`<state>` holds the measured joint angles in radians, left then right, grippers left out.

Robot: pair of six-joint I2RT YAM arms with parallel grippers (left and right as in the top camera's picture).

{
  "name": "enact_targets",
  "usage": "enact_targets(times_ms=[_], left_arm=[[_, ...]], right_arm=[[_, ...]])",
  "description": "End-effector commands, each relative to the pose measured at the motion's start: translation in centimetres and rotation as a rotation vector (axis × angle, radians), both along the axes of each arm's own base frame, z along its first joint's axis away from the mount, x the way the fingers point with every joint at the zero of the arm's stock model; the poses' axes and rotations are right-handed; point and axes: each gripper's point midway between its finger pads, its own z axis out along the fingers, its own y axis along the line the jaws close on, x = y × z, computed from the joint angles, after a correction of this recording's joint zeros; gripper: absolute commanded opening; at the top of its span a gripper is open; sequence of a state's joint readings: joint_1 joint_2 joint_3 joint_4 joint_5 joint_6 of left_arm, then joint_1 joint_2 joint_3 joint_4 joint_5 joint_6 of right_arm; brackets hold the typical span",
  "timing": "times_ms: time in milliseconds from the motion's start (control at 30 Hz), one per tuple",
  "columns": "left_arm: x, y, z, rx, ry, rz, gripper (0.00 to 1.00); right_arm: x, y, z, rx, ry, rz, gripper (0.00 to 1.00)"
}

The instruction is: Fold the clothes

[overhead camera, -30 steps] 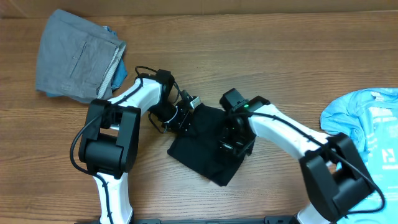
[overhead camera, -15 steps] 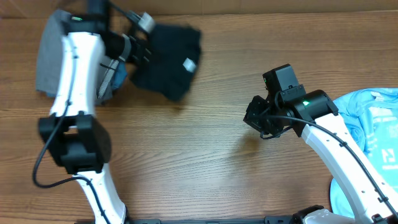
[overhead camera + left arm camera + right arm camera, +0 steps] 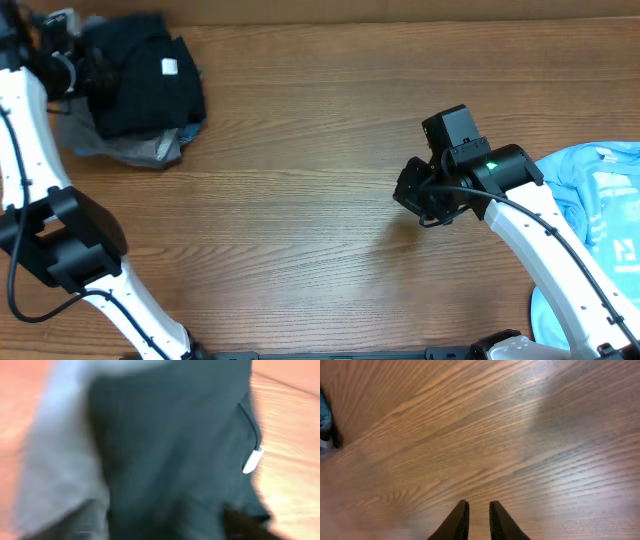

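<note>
Left tool (image 3: pixel 88 68) at black T-shirt (image 3: pixel 145 90), table (image 3: pixel 300 150) corner

black T-shirt (image 3: pixel 170 450) — blurred, blue T-shirt (image 3: pixel 600 185) — cropped

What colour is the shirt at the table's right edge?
The T-shirt is light blue with pale print, clearest in the overhead view.

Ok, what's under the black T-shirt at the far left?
The grey garment lies under the black T-shirt, showing only along its left and lower edges. The rest of it is covered, but some blue cloth beneath also shows at the lower edge.
</note>
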<state>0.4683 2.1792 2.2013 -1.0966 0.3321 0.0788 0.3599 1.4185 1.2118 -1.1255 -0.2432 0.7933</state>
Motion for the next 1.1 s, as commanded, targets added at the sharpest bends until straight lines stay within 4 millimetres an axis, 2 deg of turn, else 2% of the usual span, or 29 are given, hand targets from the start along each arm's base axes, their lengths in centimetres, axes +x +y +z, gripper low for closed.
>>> enact_targets(times_ms=[0, 100, 167, 200, 233, 300, 400, 500, 567, 633, 700, 833, 900, 967, 1067], left_arm=[[-2.5, 5.3, 0.8, -0.018, 0.034, 0.251, 1.0], [-4.6, 7.4, 3.2, -0.05, 0.021, 0.33, 1.0], [-5.7, 8.0, 5.8, -0.071, -0.015, 0.345, 1.0], [-6.1, 7.2, 9.1, -0.137, -0.097, 0.306, 1.0], [-6.3, 5.9, 11.4, -0.18, -0.156, 0.244, 1.0], [-6.7, 3.8, 14.3, -0.207, -0.226, 0.141, 1.0], [-8.5, -0.8, 18.5, -0.179, -0.289, -0.022, 1.0], [-10.5, -5.7, 21.7, -0.104, -0.325, -0.153, 1.0], [-11.7, -8.8, 24.3, -0.059, -0.372, -0.205, 1.0], [-13.4, -12.4, 26.8, 0.001, -0.423, -0.267, 1.0], [-15.5, -15.0, 28.8, 0.085, -0.454, -0.281, 1.0], [-20.1, -19.0, 31.7, 0.262, -0.51, -0.297, 1.0], [-22.5, -20.6, 32.3, 0.286, -0.528, -0.309, 1.0], [-24.7, -21.6, 32.3, 0.266, -0.529, -0.308, 1.0], [-28.3, -23.1, 30.7, 0.208, -0.495, -0.353, 1.0]], right_arm=[[0.3, -0.2, 0.5, -0.008, -0.012, -0.016, 0.18], [0.2, -0.3, 0.4, -0.009, -0.009, -0.016, 0.18], [0.2, -0.3, 0.4, -0.009, -0.01, -0.016, 0.18], [0.2, -0.3, 0.5, -0.008, -0.012, -0.014, 0.18], [0.4, -0.2, 0.6, -0.008, -0.026, 0.001, 0.18], [0.8, -0.2, 1.1, -0.015, -0.061, 0.034, 0.19], [1.8, -0.1, 3.5, -0.023, -0.162, 0.101, 0.22], [2.8, 0.2, 7.7, -0.024, -0.323, 0.195, 0.27], [3.1, 0.3, 11.2, -0.024, -0.446, 0.258, 0.29], [3.0, 0.2, 14.4, -0.024, -0.553, 0.297, 0.34], [2.5, 0.1, 17.3, -0.021, -0.647, 0.316, 0.39], [0.5, -0.7, 22.7, 0.01, -0.804, 0.298, 0.45], [-1.0, -1.1, 24.7, 0.026, -0.87, 0.293, 0.46], [-2.5, -1.6, 26.2, 0.029, -0.931, 0.3, 0.47], [-5.5, -2.8, 28.4, 0.023, -1.034, 0.316, 0.48]])
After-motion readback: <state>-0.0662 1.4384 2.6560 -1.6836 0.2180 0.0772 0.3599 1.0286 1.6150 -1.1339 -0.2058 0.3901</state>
